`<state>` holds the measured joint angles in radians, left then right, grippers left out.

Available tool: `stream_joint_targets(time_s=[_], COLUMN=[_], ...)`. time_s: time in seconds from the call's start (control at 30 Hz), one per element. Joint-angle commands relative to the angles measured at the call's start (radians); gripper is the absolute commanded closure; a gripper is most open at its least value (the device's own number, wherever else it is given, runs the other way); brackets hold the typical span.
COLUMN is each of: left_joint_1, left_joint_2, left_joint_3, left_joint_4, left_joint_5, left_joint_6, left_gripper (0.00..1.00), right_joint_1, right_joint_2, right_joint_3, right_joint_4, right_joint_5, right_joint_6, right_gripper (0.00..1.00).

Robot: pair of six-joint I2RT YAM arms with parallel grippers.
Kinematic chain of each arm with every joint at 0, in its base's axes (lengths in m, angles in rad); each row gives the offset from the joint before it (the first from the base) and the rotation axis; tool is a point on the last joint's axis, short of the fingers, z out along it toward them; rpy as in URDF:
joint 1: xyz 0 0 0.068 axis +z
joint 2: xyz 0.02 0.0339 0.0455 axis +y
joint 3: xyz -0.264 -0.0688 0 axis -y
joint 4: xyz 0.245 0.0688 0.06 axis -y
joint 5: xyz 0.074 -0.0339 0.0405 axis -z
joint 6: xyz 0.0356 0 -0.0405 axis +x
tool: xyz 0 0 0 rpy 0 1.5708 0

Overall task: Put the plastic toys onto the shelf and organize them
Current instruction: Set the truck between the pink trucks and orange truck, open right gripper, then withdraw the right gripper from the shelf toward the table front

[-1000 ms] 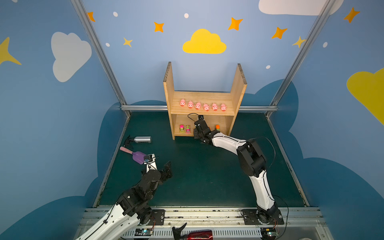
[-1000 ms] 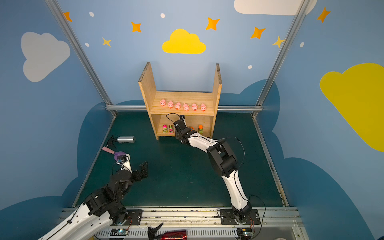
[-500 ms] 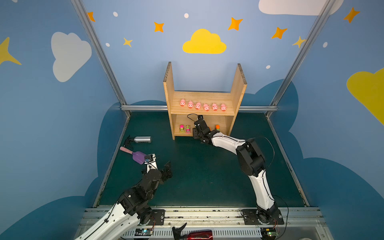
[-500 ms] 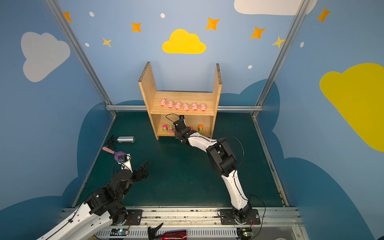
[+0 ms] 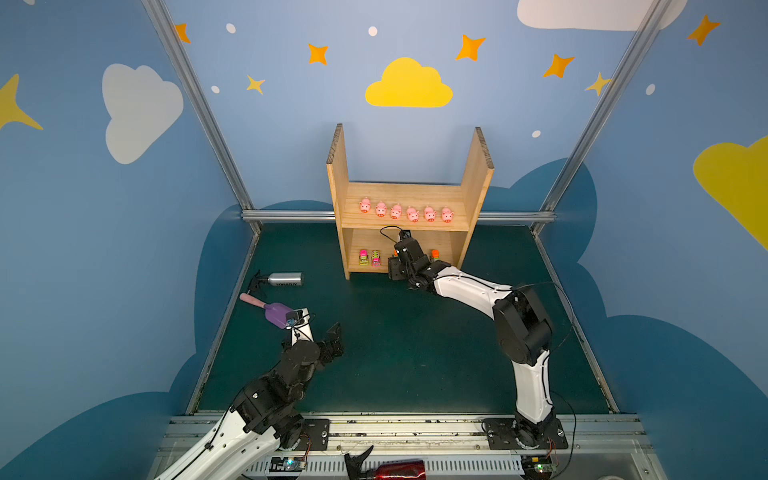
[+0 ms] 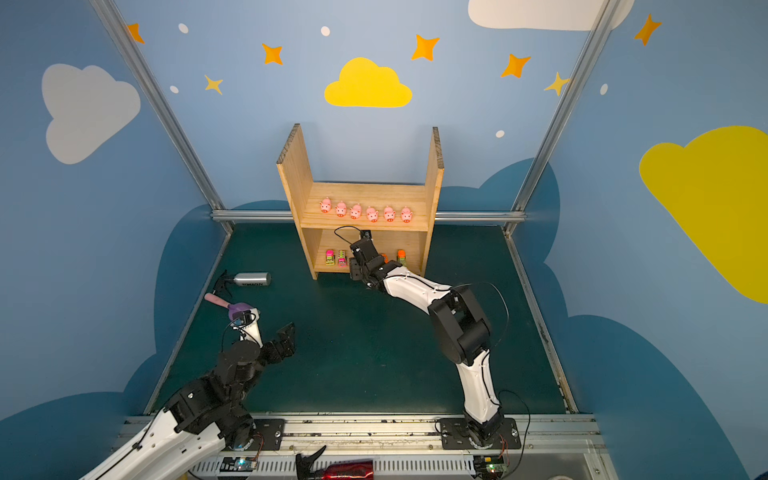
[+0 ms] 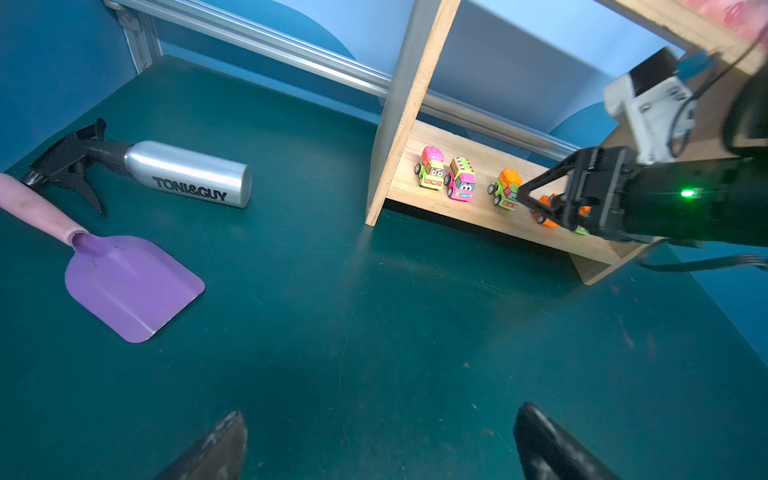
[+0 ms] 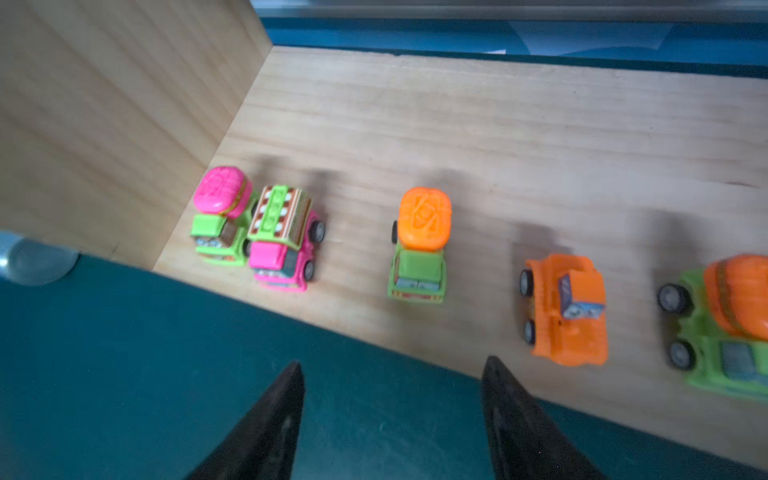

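The wooden shelf (image 5: 478,174) stands at the back. Several pink pigs (image 5: 405,212) line its upper board. On the lower board (image 8: 498,124) stand the toy vehicles: a pink-topped green one (image 8: 220,220), a pink truck (image 8: 284,241), a green one with an orange top (image 8: 419,249), an orange bulldozer (image 8: 565,311) and a green mixer (image 8: 727,328). My right gripper (image 8: 390,370) is open just in front of that board's edge, holding nothing. My left gripper (image 7: 380,415) hovers open and empty over the green mat, near left in both top views (image 5: 332,336).
A silver spray bottle (image 5: 284,279) lies on the mat left of the shelf. A purple scoop with a pink handle (image 5: 276,312) lies nearer, beside my left arm. A red bottle (image 5: 399,469) lies on the front rail. An aluminium bar runs behind the shelf.
My right gripper's jaws have parted at the lower board. The left arm has stayed where it was.
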<state>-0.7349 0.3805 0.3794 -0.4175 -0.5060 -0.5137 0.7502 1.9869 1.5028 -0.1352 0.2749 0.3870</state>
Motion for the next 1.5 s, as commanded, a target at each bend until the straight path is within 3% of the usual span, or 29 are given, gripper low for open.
stream_joint_targets(time_s=[0.0,0.2,0.47,0.73,0.83,1.13,1.23,1.37,1.47], left_joint_1=[0.004,0.004,0.004,0.004,0.013,0.142,0.178,0.236,0.304], left_joint_2=[0.021,0.12,0.228,0.255,0.241,0.317,0.363,0.427,0.48], left_joint_3=[0.027,0.056,0.107,0.174,0.143,0.1,0.098,0.063,0.033], left_joint_4=[-0.026,0.001,0.116,0.078,0.136,0.298,0.355,0.507,0.597], left_joint_5=[-0.003,0.005,-0.025,-0.132,-0.201,-0.16,-0.166,-0.117,-0.05], left_joint_6=[-0.006,0.01,0.064,0.171,0.243,0.348,0.368,0.483,0.511], left_gripper=[0.0,0.0,0.0,0.0,0.0,0.0,0.0,0.0,0.0], right_joint_1=[0.012,0.02,0.017,0.004,-0.009,-0.071,-0.087,-0.115,-0.132], right_joint_2=[-0.114,-0.361,-0.812,-1.161,-1.194,-1.204,-1.209,-1.238,-1.267], right_joint_3=[-0.092,-0.266,-0.559,-0.749,-0.766,-0.804,-0.815,-0.855,-0.939], right_joint_4=[-0.017,-0.136,-0.306,-0.423,-0.471,-0.458,-0.415,-0.354,-0.193], right_joint_5=[-0.081,-0.211,0.038,0.138,0.17,0.207,0.281,0.366,0.363], right_joint_6=[0.027,-0.031,-0.005,0.044,0.046,0.033,0.004,-0.008,-0.088], right_gripper=[0.29,0.27,0.16,0.14,0.13,0.1,0.1,0.1,0.1])
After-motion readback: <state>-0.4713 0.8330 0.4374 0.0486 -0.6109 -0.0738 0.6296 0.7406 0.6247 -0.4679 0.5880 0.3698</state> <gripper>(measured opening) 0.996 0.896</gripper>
